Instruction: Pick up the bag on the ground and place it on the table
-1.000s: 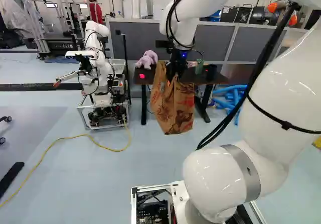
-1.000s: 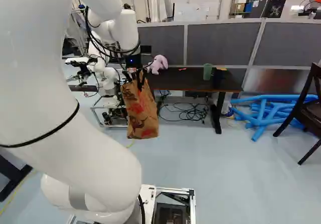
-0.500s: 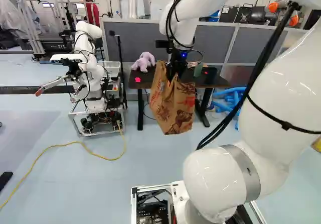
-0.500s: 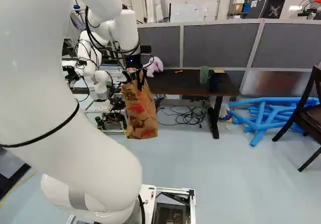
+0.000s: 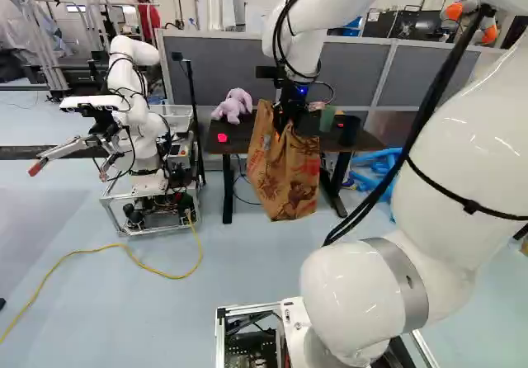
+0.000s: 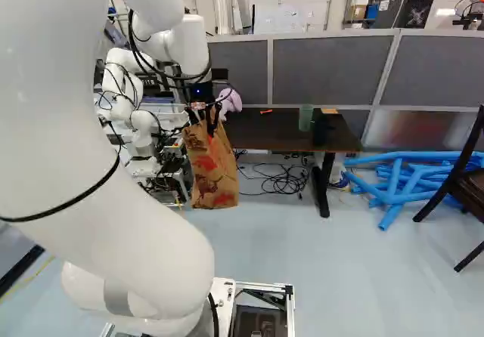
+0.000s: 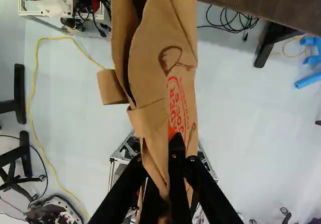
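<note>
High ahead of the base, my gripper [image 5: 286, 119] is shut on the top of the brown paper bag [image 5: 285, 176], which hangs upright in the air, clear of the floor. In the right base view the bag [image 6: 213, 172] hangs just in front of the left end of the dark table [image 6: 265, 131], its lower part below the tabletop's height. From the wrist, the gripper [image 7: 171, 170] pinches the crumpled paper of the bag [image 7: 163, 48]; the bag hides part of its fingertips.
A pink plush toy [image 5: 233, 105], a green cup [image 6: 305, 118] and a dark container [image 6: 324, 128] stand on the table. Another robot [image 5: 148, 153] is left of it, with a yellow cable [image 5: 124, 245]. Blue tubes [image 6: 401, 177] and a chair [image 6: 463, 178] are to the right.
The base has moved, bringing the table and the other robot nearer; the other robot shifts leftward in the left base view. My arm keeps its pose, with the bag still held.
</note>
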Robot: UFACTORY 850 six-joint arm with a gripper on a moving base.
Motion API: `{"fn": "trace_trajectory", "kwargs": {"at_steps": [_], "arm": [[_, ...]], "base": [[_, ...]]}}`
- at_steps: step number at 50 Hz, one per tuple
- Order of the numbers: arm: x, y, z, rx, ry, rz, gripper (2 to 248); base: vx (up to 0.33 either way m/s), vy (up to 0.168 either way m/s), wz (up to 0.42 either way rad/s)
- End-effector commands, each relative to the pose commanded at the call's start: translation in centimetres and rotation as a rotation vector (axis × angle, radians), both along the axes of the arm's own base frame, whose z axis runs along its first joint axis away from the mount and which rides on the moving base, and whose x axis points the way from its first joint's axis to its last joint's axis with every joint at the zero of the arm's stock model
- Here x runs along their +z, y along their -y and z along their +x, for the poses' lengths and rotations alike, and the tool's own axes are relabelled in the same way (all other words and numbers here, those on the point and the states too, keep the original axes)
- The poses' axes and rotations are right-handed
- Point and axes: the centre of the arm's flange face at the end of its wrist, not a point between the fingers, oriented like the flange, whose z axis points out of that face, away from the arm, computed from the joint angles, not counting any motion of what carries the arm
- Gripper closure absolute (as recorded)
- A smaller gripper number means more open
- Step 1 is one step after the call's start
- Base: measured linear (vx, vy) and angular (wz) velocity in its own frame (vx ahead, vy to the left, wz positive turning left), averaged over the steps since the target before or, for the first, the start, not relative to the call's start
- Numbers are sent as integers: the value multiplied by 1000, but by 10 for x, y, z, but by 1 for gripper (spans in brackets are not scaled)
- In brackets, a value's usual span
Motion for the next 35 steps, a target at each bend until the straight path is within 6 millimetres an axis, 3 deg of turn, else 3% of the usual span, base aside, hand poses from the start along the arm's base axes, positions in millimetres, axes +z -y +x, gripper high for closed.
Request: {"fn": "trace_trajectory", "kwargs": {"at_steps": [35], "arm": [[0,0,0,0,0,0,229]], "base": [[148,-2,-11]]}}
